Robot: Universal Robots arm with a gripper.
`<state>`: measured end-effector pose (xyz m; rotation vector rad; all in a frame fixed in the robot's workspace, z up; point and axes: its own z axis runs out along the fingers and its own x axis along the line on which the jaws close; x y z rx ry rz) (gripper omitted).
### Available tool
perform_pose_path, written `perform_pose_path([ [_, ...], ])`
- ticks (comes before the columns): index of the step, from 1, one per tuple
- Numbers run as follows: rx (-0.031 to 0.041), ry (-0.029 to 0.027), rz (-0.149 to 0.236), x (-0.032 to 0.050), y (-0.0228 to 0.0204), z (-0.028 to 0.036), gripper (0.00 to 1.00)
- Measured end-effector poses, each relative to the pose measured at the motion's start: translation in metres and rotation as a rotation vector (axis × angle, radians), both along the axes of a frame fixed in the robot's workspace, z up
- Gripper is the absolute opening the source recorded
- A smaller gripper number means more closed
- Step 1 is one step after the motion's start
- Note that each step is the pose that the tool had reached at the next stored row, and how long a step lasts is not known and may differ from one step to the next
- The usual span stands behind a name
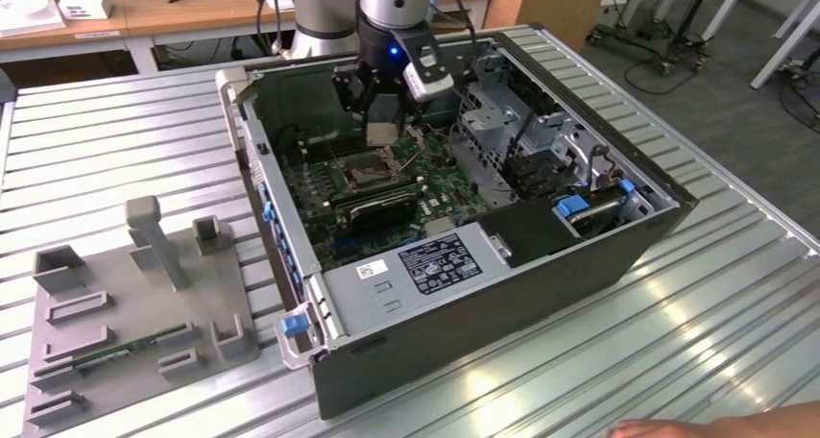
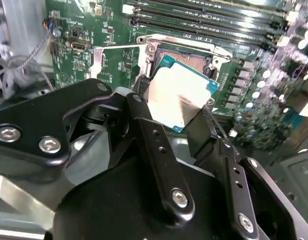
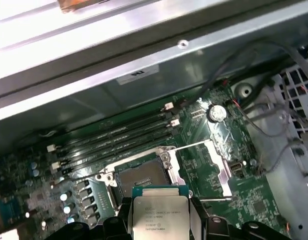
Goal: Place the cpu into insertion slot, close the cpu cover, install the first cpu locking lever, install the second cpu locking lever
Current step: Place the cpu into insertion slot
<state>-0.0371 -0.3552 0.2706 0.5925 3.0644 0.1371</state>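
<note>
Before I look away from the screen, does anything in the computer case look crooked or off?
Nothing looks spilled or broken. One oddity: the cpu, clamped in the gripper above the insertion slot, looks turned a little against the slot's edges in the second wrist view, not squared to it. The cpu cover is swung open.

The cpu [image 2: 181,95] has a pale silver-grey top with a teal-green border, and the hand [image 2: 171,107] around it is matte black. The insertion slot [image 3: 140,178] is dark coppery brown inside a shiny silver rim, on a green circuit board [image 3: 253,200]. At the exterior view's left the desk [image 1: 115,140] is silver-grey with parallel ribs. The case [image 1: 513,332] is black with blue clips [image 1: 295,325].
</note>
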Motion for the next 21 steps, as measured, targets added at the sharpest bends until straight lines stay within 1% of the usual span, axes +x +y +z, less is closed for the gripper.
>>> perform_pose_path([
  [21, 0.0, 0.0, -0.382, 0.0, 0.0, -0.0032, 0.54],
])
